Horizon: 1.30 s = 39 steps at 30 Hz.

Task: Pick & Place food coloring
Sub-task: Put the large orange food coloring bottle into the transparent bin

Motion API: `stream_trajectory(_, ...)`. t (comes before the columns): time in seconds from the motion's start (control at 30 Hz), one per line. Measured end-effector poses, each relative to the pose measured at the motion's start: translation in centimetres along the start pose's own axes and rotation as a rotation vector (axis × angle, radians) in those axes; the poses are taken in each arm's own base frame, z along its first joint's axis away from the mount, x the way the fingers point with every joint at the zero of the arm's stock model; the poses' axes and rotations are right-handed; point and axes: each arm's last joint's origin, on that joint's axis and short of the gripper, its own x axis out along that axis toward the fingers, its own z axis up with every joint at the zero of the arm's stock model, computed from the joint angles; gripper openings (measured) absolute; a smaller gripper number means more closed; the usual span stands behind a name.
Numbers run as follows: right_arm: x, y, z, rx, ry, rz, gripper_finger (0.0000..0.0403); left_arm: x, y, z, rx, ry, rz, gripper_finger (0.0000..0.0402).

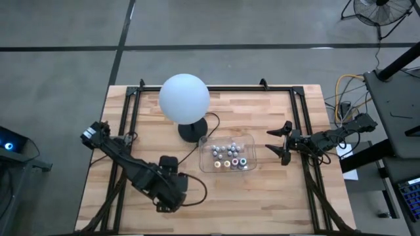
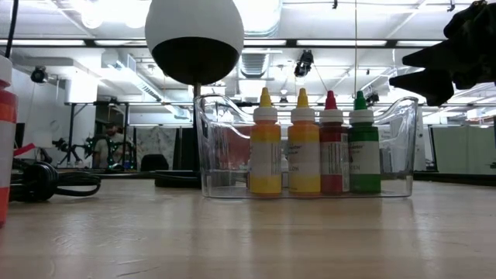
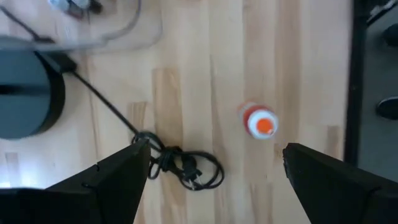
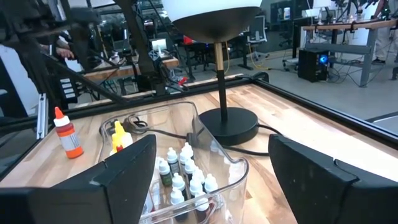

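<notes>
Several small food coloring bottles [image 1: 228,155] stand upright in a clear plastic tray [image 1: 248,139] at the table's middle. The low view shows two yellow bottles [image 2: 266,147], a red one [image 2: 331,143] and a green one [image 2: 363,143] in it. One orange-capped bottle [image 3: 261,122] stands alone on the wood outside the tray [image 4: 67,134]. My left gripper [image 3: 216,152] hangs open above the table near its front left, pointing down, and the orange-capped bottle lies beyond its fingertips, not between them. My right gripper [image 1: 279,144] waits open and level, right of the tray.
A white globe lamp [image 1: 184,97] stands on a black round base [image 1: 193,130] just behind the tray. Its black cord runs forward into a coiled bundle [image 3: 180,165] close to the orange-capped bottle. Bare wood lies right of that bottle, up to the table's black frame [image 3: 356,74].
</notes>
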Motion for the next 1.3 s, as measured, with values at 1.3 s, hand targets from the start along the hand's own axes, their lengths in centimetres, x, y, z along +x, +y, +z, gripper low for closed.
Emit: stream_trajectory(1.3, 0.0, 0.0, 0.0, 0.0, 0.0, 0.0, 0.0306, 9.9, -2.8, -3.1, 0.012, -0.007, -0.075, 0.0335)
